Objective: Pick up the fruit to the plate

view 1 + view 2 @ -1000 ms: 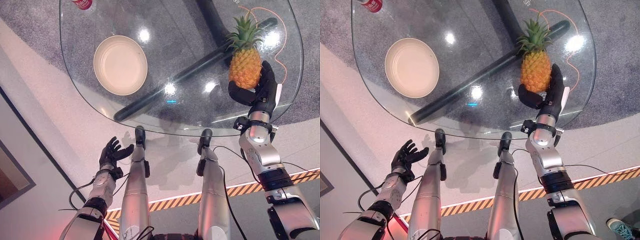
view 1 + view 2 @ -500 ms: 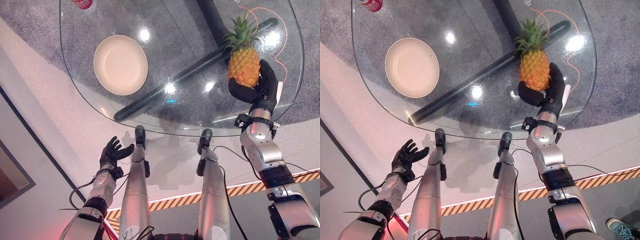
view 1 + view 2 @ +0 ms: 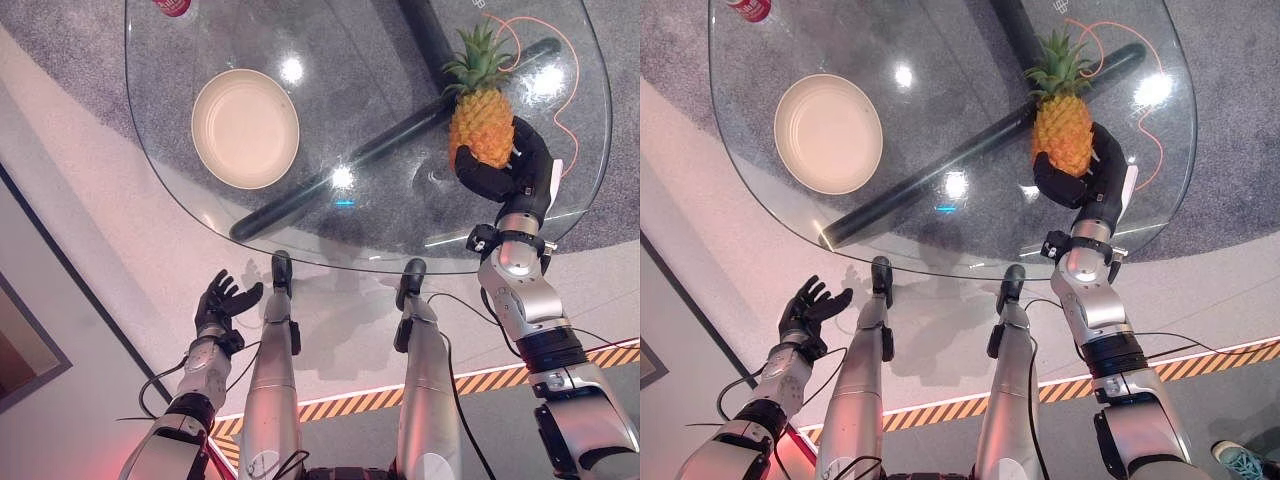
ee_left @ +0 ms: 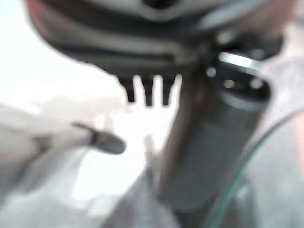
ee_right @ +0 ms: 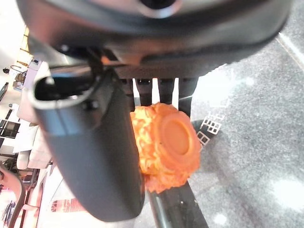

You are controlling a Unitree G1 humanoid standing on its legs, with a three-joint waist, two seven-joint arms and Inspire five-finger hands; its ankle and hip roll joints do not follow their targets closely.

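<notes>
Glass tabletop (image 3: 400,225) carries cream plate (image 3: 245,128) toward its left edge; pineapple (image 3: 479,122) near right edge, clamped by my right hand (image 3: 510,172), fingers and thumb curled round its lower body; since earlier frames fruit has edged leftward, lift has not begun, carry to plate remains. Right eye view: left hand (image 3: 808,306) starting to move below near edge, fingers spread. Right wrist view: pineapple underside visible, still resting on glass.
</notes>
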